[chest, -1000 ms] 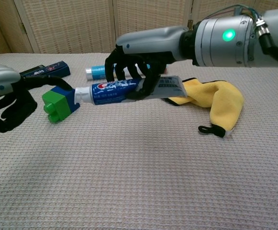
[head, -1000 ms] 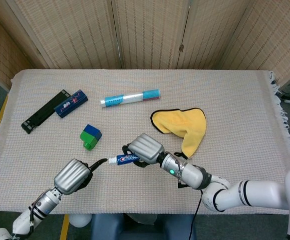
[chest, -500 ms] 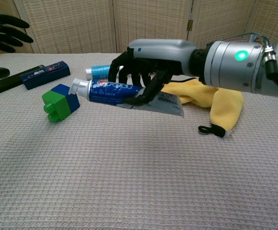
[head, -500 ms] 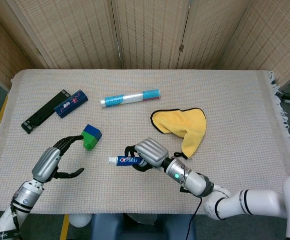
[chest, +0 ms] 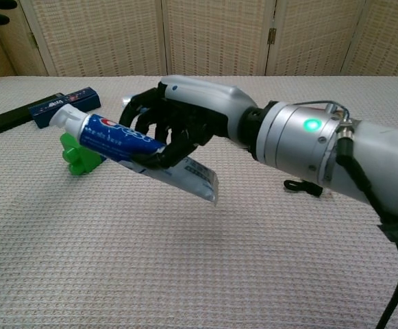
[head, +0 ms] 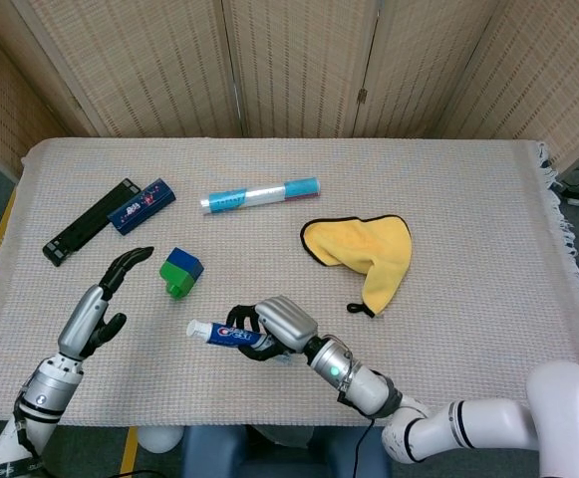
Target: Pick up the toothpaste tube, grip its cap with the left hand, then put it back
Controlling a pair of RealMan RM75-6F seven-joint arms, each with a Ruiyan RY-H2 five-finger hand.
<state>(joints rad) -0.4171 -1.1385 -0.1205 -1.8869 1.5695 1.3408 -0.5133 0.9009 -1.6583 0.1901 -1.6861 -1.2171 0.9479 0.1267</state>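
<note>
the toothpaste tube (chest: 127, 145) is blue with a red-and-white logo, a white cap (chest: 59, 116) at its raised end and a flat silver crimp at its lower end. it is held above the table (head: 468, 189), tilted, cap uppermost and pointing to the left of the chest view, near the front edge of the cloth-covered surface. the right hand (head: 272, 326) grips the tube around its middle, dark fingers (chest: 159, 134) curled about the barrel. the left hand (head: 100, 304) holds nothing; its fingers are spread and raised, well apart from the cap.

counted on the table: one green-and-blue block (head: 180, 272), one yellow cloth (head: 367, 250), one blue box (head: 142, 205), one black bar (head: 90, 221) just beside that box, and one long blue-and-white tube (head: 260, 193) lying farther back.

the head view shows both hands and every object at once. the chest view shows the tube's print and crimp closely, with the block partly hidden behind the tube; of the left hand it shows only dark fingertips at the upper left corner, and the yellow cloth is almost wholly covered by the right forearm.
</note>
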